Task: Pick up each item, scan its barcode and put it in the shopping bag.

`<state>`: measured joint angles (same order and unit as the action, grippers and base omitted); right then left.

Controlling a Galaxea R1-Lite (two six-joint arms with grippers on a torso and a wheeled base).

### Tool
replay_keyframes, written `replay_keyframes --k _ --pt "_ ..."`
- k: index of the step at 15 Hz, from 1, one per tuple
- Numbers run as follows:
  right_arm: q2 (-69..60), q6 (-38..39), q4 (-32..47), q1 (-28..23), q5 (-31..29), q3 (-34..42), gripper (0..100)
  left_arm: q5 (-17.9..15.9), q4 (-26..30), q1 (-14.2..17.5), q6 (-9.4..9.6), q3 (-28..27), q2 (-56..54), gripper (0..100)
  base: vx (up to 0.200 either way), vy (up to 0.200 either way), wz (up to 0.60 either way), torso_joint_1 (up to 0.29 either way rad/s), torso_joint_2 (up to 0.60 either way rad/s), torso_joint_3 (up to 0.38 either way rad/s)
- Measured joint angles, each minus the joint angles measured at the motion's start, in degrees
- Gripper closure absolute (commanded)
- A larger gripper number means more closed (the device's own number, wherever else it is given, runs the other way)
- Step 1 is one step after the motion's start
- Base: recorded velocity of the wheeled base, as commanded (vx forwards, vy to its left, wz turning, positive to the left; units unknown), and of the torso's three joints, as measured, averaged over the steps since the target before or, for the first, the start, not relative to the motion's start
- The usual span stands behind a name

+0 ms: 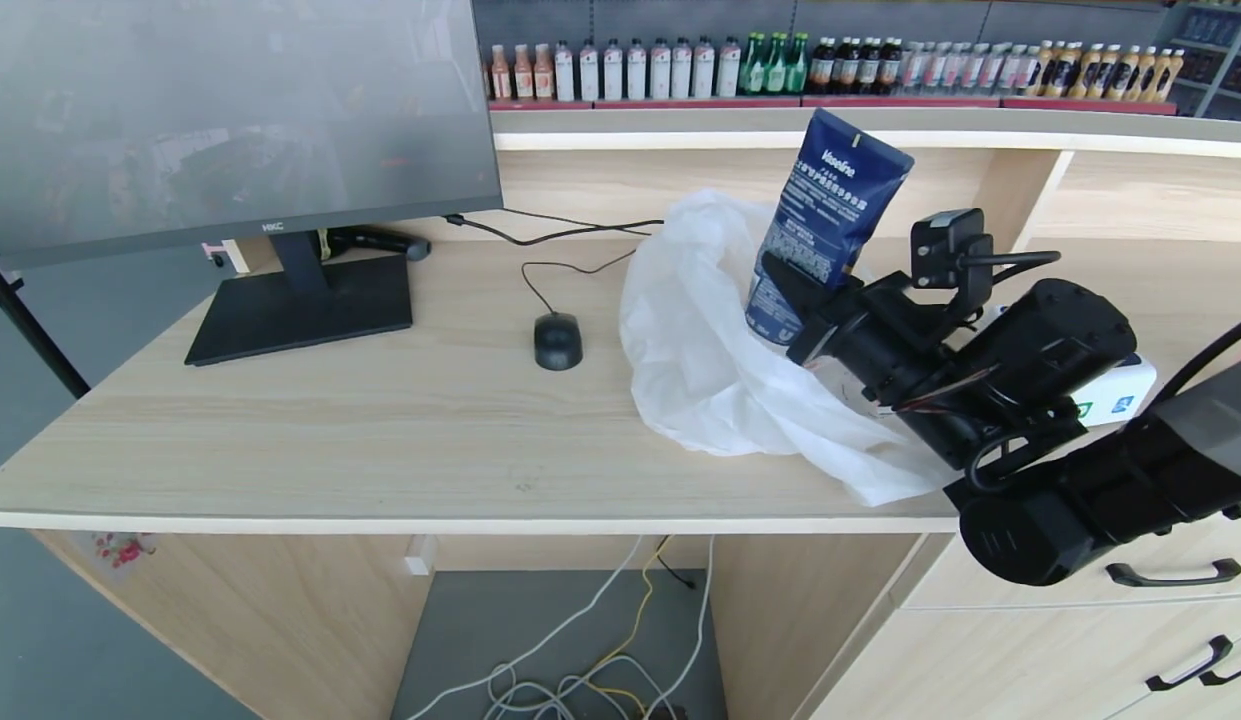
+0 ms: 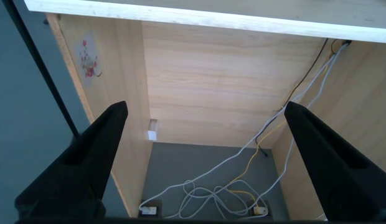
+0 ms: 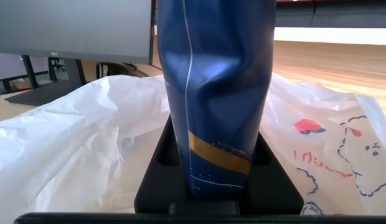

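Note:
A dark blue refill pouch point(image 1: 830, 225) stands upright above the white shopping bag point(image 1: 715, 370), with my right gripper point(image 1: 785, 300) shut on its lower part. In the right wrist view the blue pouch point(image 3: 218, 87) rises between the black fingers point(image 3: 162, 168), the shopping bag point(image 3: 81, 143) spread below and behind it. A white box point(image 1: 1120, 392) lies on the counter behind my right arm. My left gripper point(image 2: 205, 162) hangs open below the counter, facing the wooden panel and floor cables, holding nothing.
A monitor point(image 1: 230, 120) on its stand occupies the counter's left, with a black scanner point(image 1: 375, 240) behind it and a mouse point(image 1: 558, 340) with its cable in the middle. Drawers point(image 1: 1170, 575) sit under the counter at right. Bottles line the far shelf.

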<state>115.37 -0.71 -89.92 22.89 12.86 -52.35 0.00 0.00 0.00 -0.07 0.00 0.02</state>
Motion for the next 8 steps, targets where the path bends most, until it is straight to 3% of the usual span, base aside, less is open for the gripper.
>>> replay_keyframes --k 8 --pt "0.17 -0.16 0.00 0.80 1.43 2.22 100 0.00 0.00 -0.02 0.00 0.00 0.00 0 0.000 0.000 0.00 0.000 0.00 0.000"
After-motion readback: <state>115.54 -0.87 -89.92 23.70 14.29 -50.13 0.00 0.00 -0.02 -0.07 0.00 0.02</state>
